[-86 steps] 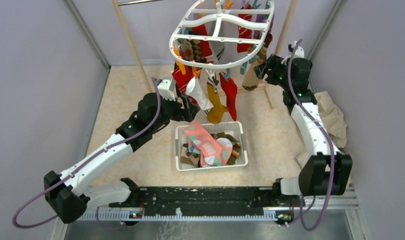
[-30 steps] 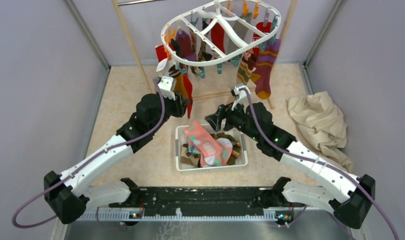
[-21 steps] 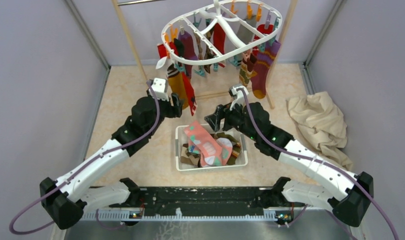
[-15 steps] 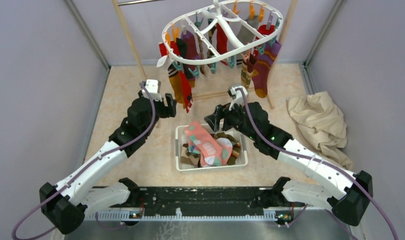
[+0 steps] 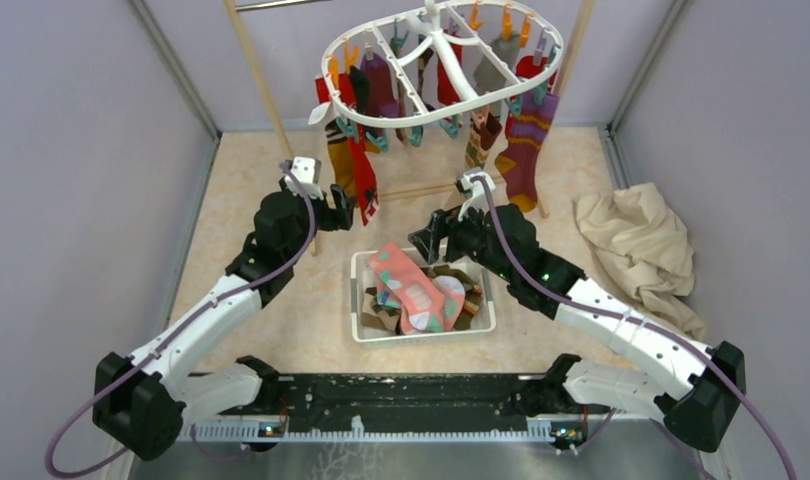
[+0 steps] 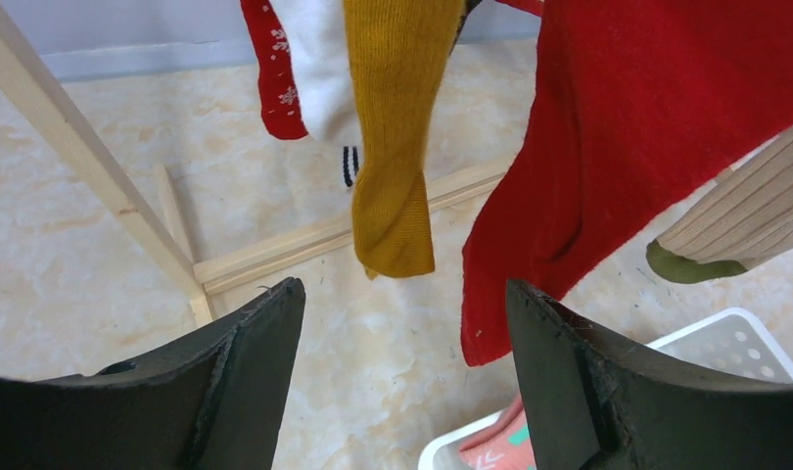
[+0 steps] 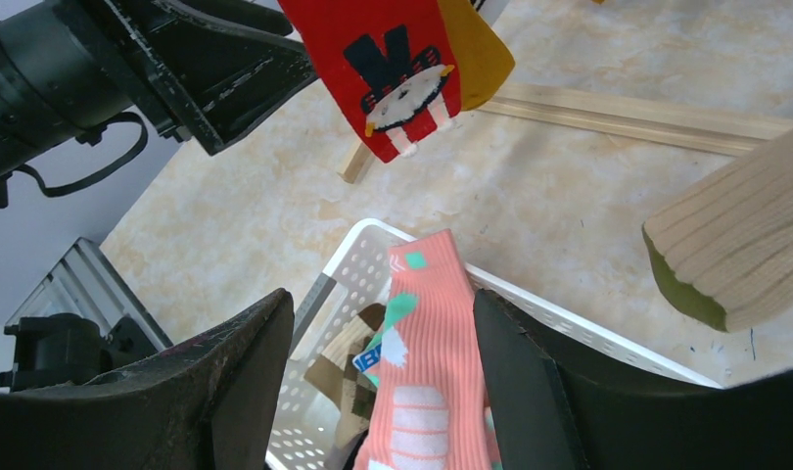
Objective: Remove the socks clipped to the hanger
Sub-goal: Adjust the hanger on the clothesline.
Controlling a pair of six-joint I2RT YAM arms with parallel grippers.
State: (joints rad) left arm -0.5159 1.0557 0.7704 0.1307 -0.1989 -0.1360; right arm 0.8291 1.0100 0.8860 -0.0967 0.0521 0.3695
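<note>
The white oval hanger (image 5: pixel 421 122) hangs above the far part of the surface (image 5: pixel 251 300), between the poles of a wooden rack (image 5: pixel 266 90). Its clips carry a crowd of socks (image 5: pixel 361 170). Among them are a red sock (image 6: pixel 628 147), a mustard sock (image 6: pixel 397 127), a purple striped sock (image 5: pixel 526 140) and a ribbed beige sock with a green toe (image 7: pixel 735 245).

A crumpled beige cloth (image 5: pixel 636 240) lies well off to the right. Nearer the arms sits a white slotted basket (image 5: pixel 426 333) that already holds several socks.

The left hand (image 6: pixel 402 313) is released, jaws spread and empty, near the lower ends of the red and mustard socks. The right hand (image 7: pixel 381 313) is likewise spread and empty, above the basket.

The socks look light, limp and stretchy. The best hold is probably mid-leg, with a steady downward pull, since the hanger seems free to swing.
</note>
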